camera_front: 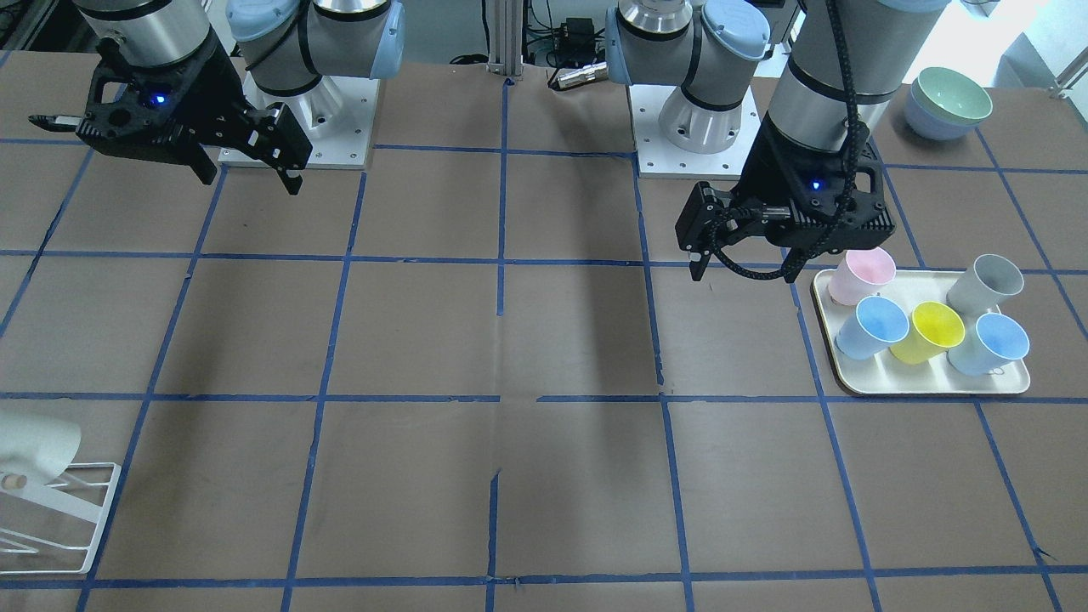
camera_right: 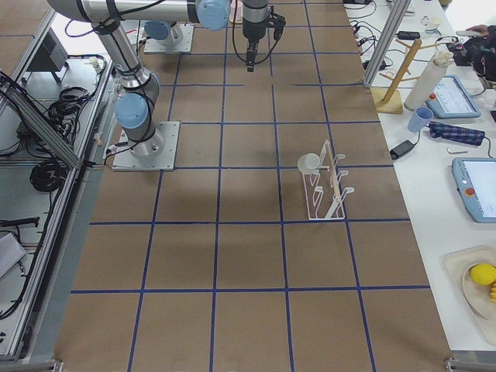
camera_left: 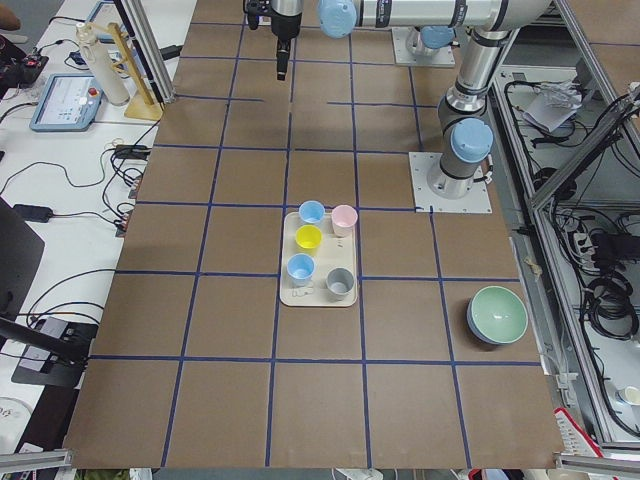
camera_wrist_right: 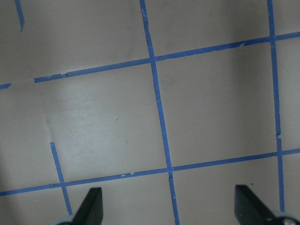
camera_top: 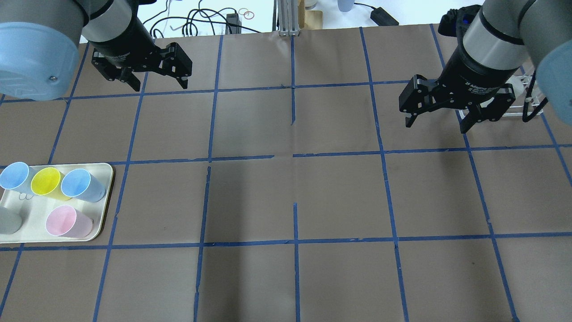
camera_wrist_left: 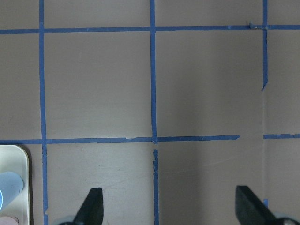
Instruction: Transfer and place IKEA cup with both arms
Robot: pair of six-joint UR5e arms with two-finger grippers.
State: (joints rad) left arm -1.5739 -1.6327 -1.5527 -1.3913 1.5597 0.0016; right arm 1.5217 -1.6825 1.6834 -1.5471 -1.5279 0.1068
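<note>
The off-white IKEA cup [camera_front: 34, 450] lies tilted on a white wire rack [camera_front: 64, 501] at the table's edge; it also shows in the exterior right view [camera_right: 310, 163]. My left gripper [camera_front: 746, 266] is open and empty, hovering high over the table, well away from the tray's pink cup [camera_front: 860, 274]; it also shows in the overhead view [camera_top: 159, 85]. My right gripper [camera_front: 251, 178] is open and empty, high over the table near its base, far from the rack. In the overhead view the right gripper [camera_top: 435, 126] hangs in front of the rack [camera_top: 532, 107]. Both wrist views show only bare table between open fingers.
A cream tray [camera_front: 922, 387] holds a pink cup, two blue cups [camera_front: 875, 327], a yellow cup [camera_front: 933, 331] and a grey cup [camera_front: 986, 285]. Stacked bowls [camera_front: 948, 102] sit at the corner behind it. Brown table with blue tape grid [camera_front: 501, 255].
</note>
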